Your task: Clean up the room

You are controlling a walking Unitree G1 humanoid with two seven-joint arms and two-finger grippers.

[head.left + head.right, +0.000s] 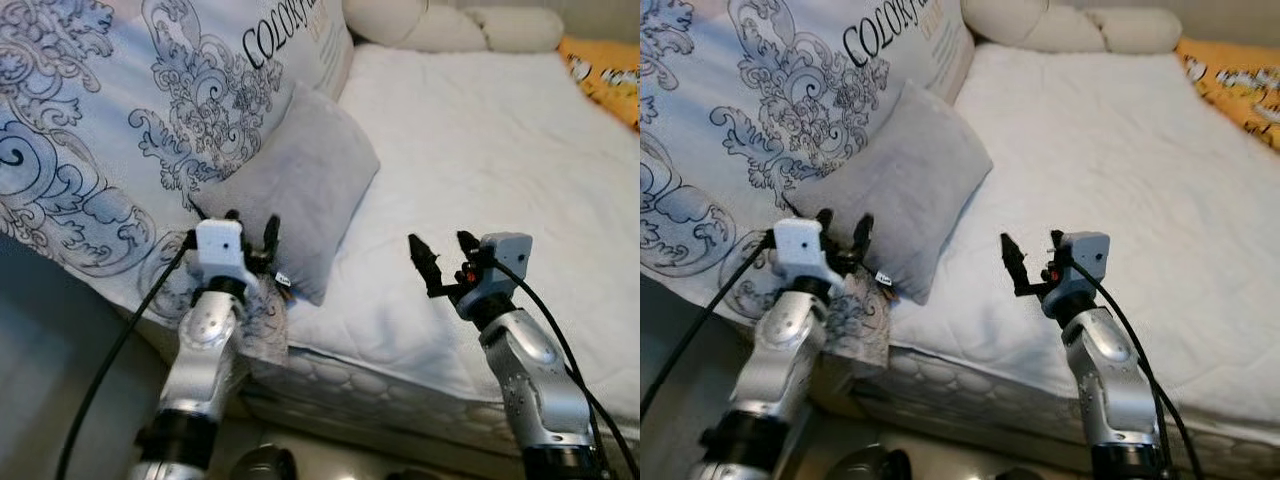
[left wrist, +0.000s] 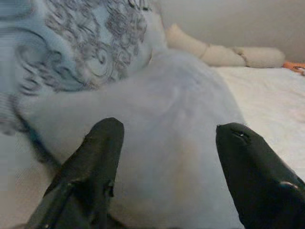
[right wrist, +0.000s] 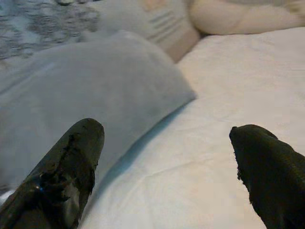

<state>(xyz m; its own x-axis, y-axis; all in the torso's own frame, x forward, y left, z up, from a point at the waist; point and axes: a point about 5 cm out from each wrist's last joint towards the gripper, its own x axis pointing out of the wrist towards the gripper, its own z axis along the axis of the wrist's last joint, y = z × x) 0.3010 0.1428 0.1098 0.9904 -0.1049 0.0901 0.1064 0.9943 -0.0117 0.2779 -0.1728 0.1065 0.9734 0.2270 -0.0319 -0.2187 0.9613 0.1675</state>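
A plain grey square cushion (image 1: 295, 185) lies tilted on the near left part of a bed covered by a white quilted mattress pad (image 1: 480, 170), its far left side leaning against a large pale blue quilt printed with grey scrollwork and black lettering (image 1: 110, 110) that is heaped over the left side of the bed. The cushion's near corner, carrying a small tag, reaches close to the near edge of the mattress. The left gripper (image 1: 251, 233) is raised at that near corner, its two black fingers spread apart and holding nothing; in the left wrist view the grey cushion lies just beyond and between the fingertips (image 2: 107, 131), though whether they touch the fabric cannot be told. The right gripper (image 1: 441, 247) hovers over the bare white pad to the right of the cushion, near the bed's near edge, and its fingers are likewise spread and empty; in the right wrist view the cushion's right edge lies ahead toward one finger and the white pad toward the other. At the far end of the bed a long cream bolster pillow (image 1: 450, 22) lies across the head, and an orange patterned cloth (image 1: 605, 70) lies at the far right.
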